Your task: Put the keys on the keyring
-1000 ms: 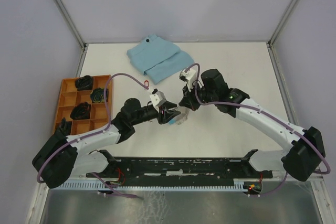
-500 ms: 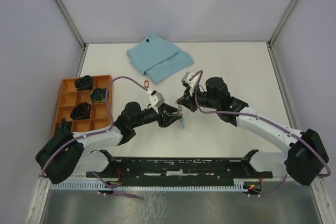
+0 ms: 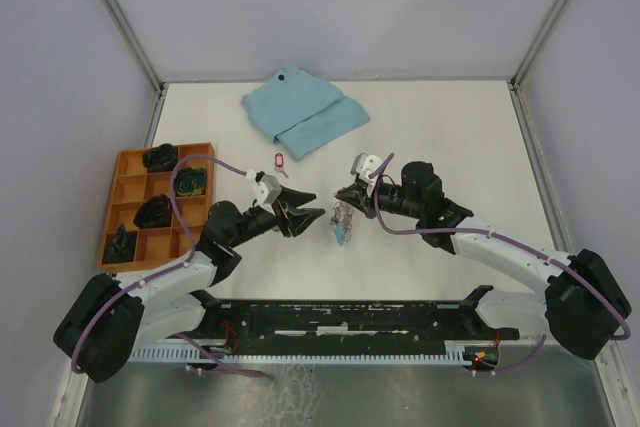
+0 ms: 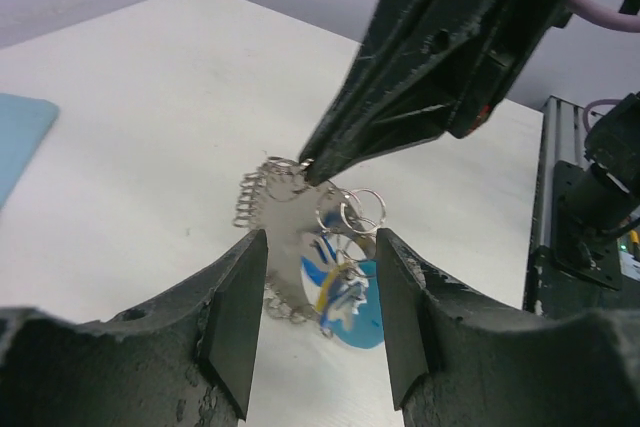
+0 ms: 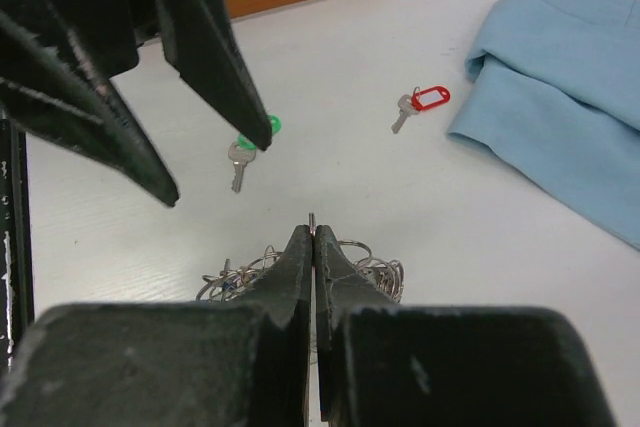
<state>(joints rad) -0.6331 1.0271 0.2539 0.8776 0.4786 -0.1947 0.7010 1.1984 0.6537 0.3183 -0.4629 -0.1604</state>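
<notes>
Right pincer clamped on keyring; left pincer wide, empty

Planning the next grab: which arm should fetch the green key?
Left. The left gripper is open and empty, with the green key lying on the table well below it; the right gripper is shut on the keyring.

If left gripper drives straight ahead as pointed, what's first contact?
Likely the keyring, pinched by the shut right gripper, dead ahead of the open left gripper; depth to it is unclear.
</notes>
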